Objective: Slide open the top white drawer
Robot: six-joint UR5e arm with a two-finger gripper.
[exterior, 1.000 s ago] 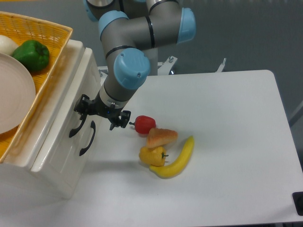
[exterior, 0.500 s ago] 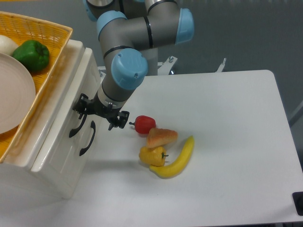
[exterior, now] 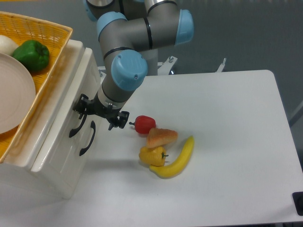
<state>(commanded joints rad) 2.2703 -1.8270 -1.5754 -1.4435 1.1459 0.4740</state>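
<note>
The top white drawer [exterior: 62, 124] is the upper front panel of the cream cabinet at the left. Its curved black handle [exterior: 75, 128] faces the table. My gripper [exterior: 97, 115] sits right at the upper end of that handle, fingers spread on either side, and looks open. I cannot tell whether the fingers touch the handle. The drawer front lies flush with the panel below it.
The second drawer front's black handle [exterior: 88, 138] is just right of the top one. A woven yellow basket [exterior: 47, 33] with a green pepper [exterior: 31, 54] and a plate [exterior: 14, 97] sits on the cabinet. A tomato [exterior: 145, 124], a bread piece [exterior: 161, 137], a yellow pepper [exterior: 152, 155] and a banana [exterior: 178, 159] lie close by.
The gripper shifted slightly left toward the cabinet front a second ago and has held still since. The drawer has not moved.
</note>
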